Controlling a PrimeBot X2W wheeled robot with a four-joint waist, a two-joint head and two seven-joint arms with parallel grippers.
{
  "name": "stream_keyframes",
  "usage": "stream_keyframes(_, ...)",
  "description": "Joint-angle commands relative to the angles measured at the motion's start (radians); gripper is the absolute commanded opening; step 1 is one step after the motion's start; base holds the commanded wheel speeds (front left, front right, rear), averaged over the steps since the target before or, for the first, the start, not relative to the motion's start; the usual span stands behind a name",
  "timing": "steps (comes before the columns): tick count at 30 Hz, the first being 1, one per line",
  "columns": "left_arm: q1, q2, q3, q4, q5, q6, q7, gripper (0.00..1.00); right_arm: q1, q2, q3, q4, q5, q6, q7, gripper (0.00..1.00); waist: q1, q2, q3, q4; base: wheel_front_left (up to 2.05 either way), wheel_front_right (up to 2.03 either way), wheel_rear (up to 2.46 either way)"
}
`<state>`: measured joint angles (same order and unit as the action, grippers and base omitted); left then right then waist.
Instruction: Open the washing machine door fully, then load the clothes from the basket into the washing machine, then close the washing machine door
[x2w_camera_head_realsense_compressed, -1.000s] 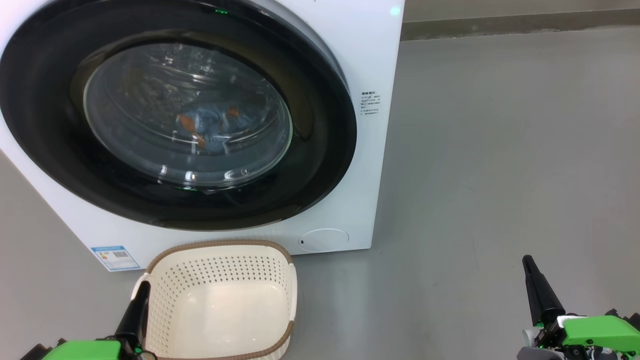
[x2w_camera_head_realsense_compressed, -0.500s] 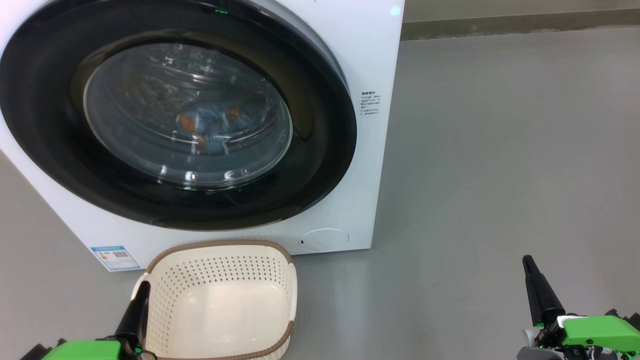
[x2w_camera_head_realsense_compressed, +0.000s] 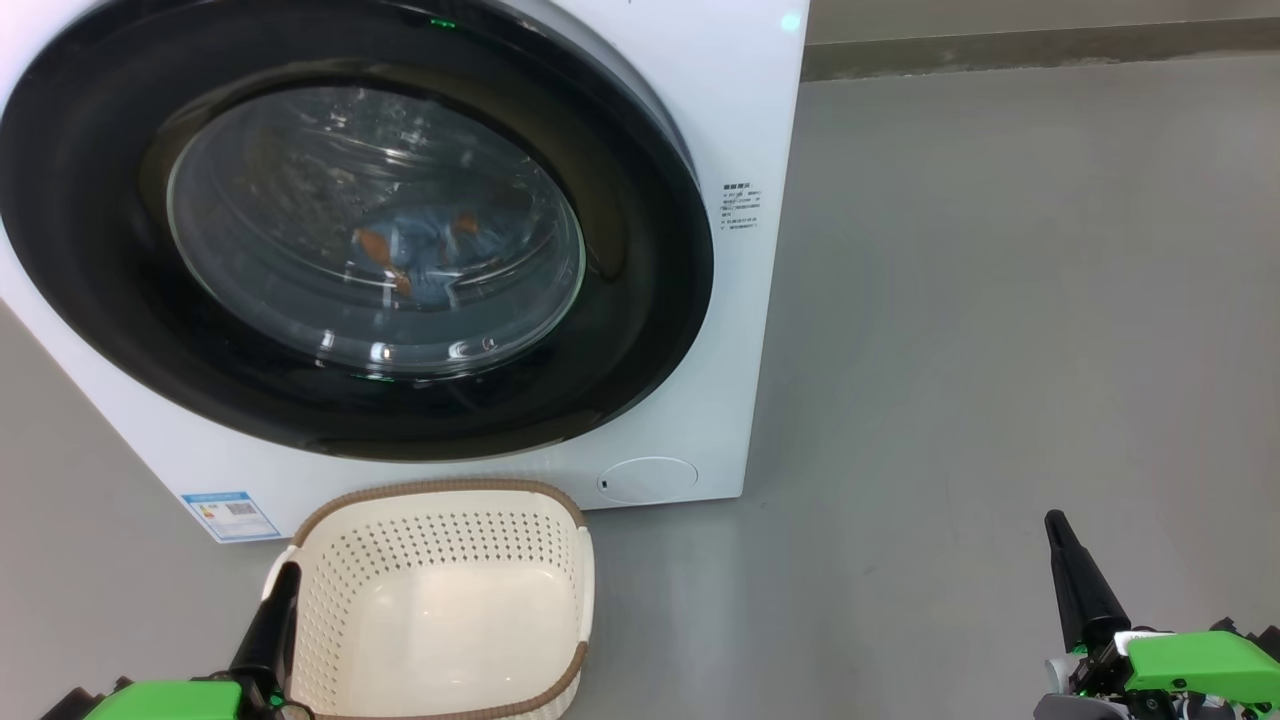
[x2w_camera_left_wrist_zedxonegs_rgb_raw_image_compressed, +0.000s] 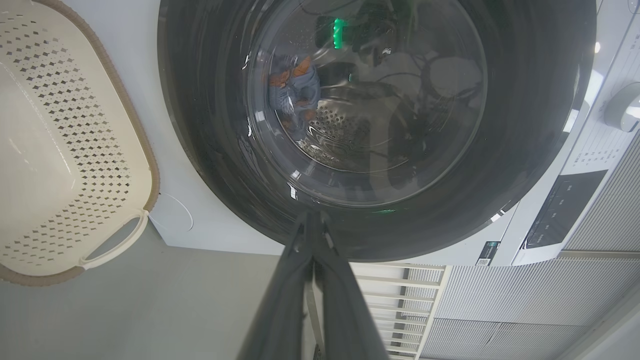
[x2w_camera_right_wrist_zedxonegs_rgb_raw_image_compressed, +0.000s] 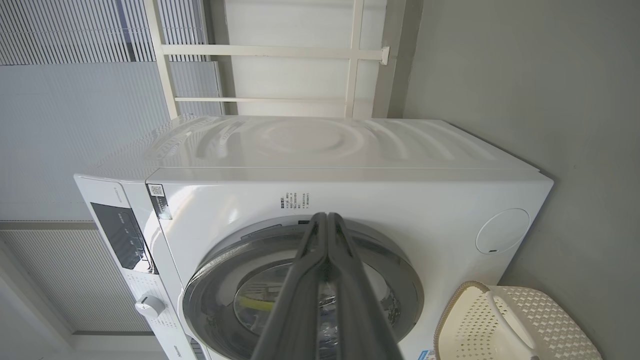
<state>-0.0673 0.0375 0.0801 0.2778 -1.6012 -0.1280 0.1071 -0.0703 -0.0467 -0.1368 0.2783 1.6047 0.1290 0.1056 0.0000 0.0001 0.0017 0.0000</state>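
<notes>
Left pincer (x2w_camera_head_realsense_compressed: 289, 572) and right pincer (x2w_camera_head_realsense_compressed: 1054, 522) — both pressed closed, held low, well apart.

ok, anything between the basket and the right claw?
Nothing. The head view shows bare grey floor from the basket across to the right claw.

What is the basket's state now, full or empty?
Empty: the basket shows a bare cream floor, and the clothes lie behind the glass of the shut washing machine door.
</notes>
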Motion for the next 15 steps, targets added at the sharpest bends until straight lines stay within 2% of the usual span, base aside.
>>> stream_keyframes(1,-0.045,0.013,0.035,-0.029,-0.006,-0.003,0.007,0.0,-0.041,-0.004,0.022,-0.03,0.003,0.002,0.008,0.0,0.0,-0.0001,0.0,0.0,0.0,0.0,0.0)
stream_keyframes(15,-0.045,0.013,0.035,-0.029,-0.006,-0.003,0.007,0.0,-0.041,-0.004,0.022,-0.03,0.003,0.002,0.008,0.0,0.0,-0.0001,0.0,0.0,0.0,0.0,0.0)
